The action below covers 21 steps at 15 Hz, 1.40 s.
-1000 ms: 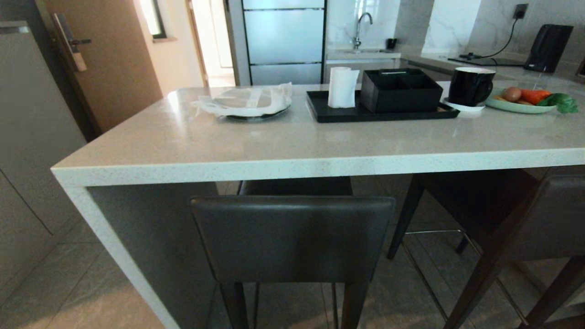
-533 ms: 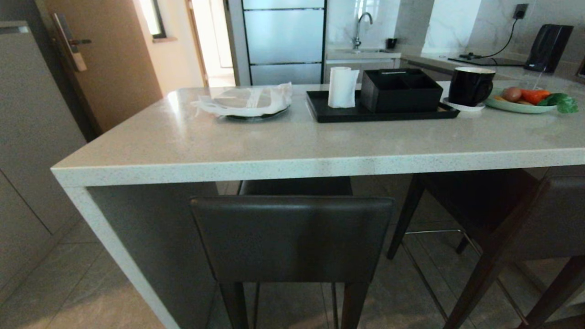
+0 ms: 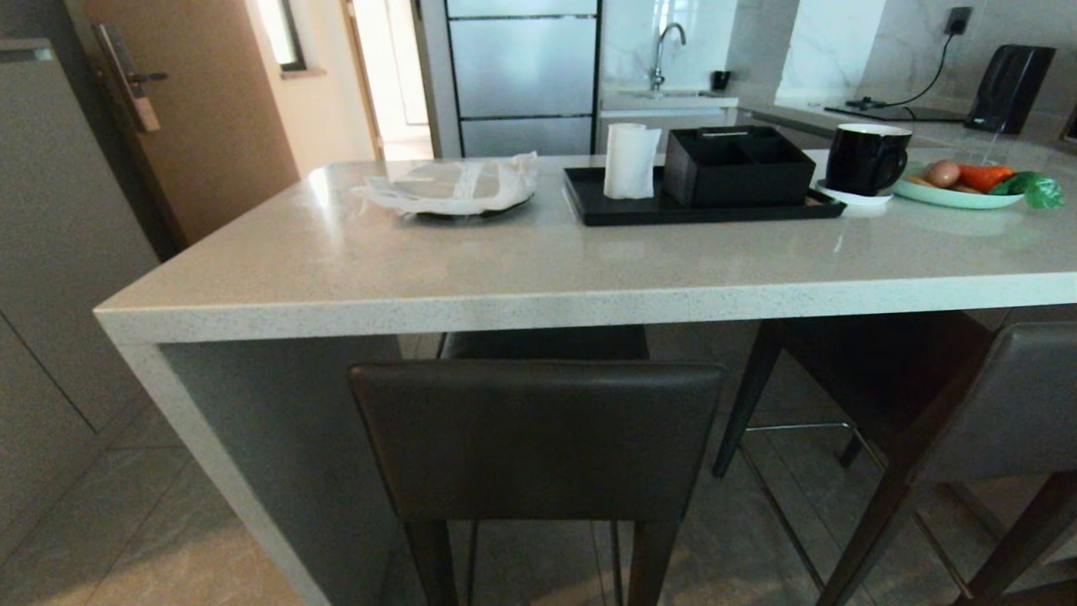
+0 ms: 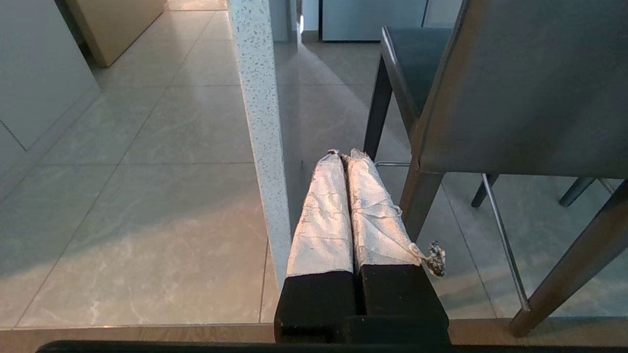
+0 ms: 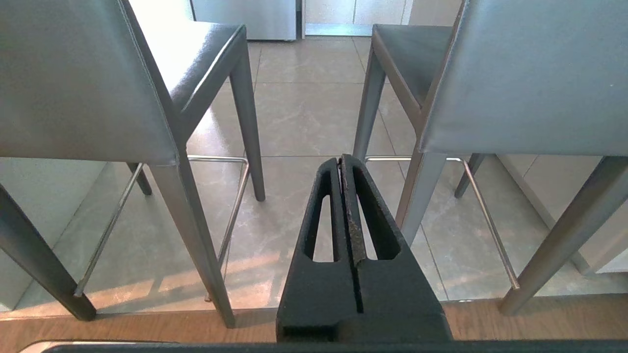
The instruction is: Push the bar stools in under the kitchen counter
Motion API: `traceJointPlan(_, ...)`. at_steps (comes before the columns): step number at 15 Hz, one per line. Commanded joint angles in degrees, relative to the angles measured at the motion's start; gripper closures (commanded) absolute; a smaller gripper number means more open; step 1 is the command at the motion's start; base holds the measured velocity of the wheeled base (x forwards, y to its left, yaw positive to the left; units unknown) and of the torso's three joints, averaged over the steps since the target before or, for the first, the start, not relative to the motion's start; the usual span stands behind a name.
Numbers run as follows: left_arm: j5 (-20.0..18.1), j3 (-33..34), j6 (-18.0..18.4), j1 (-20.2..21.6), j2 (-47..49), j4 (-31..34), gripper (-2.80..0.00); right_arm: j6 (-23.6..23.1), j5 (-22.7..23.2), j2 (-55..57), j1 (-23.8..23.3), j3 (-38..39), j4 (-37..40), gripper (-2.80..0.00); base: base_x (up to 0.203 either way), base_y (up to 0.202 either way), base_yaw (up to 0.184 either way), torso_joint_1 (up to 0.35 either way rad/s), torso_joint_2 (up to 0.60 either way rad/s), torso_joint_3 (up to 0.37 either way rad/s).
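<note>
The kitchen counter (image 3: 538, 261) is a glossy pale stone slab with a thick, white speckled edge and a white side panel at its left end. Two bar stools stand at its near side. The left stool (image 3: 538, 438) sits square to the counter, its smooth, dark grey leather backrest just outside the edge and its seat partly under the slab. The right stool (image 3: 942, 404) stands at an angle, slim dark legs splayed, a thin metal footrest bar (image 3: 795, 427) between them.

On the counter lie a flat black tray (image 3: 618, 215) with a white paper roll (image 3: 631, 160) and a boxy black organizer (image 3: 740, 168), a black mug (image 3: 867, 157) and a plate of vegetables (image 3: 968, 189).

The left gripper (image 4: 343, 156), fingers wrapped in wrinkled pale tape, hangs low beside the side panel, jaws pressed together. The right gripper (image 5: 342, 159), black slotted fingers, points between the stools, jaws together and empty.
</note>
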Motion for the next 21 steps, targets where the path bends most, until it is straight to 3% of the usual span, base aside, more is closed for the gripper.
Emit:
traceJointPlan(1, -0.03, 0.09, -0.02, -0.01, 0.11, -0.02, 0.00, -0.03, 0.04, 0.01, 0.00, 0.07, 0.00, 0.00, 0.000, 0.000, 0.000, 0.000, 0.00, 0.000)
traceJointPlan(7, -0.03, 0.09, -0.02, -0.10, 0.11, -0.02, 0.00, -0.03, -0.04, 0.01, -0.01, 0.07, -0.08, 0.00, 0.000, -0.014, 0.000, 0.000, 0.00, 0.000)
traceJointPlan(21, -0.03, 0.09, -0.06, -0.10, 0.11, -0.02, 0.00, 0.23, -0.22, 0.01, 0.07, 0.16, -0.26, 0.00, 0.000, -0.192, 0.001, 0.003, 0.00, 0.003)
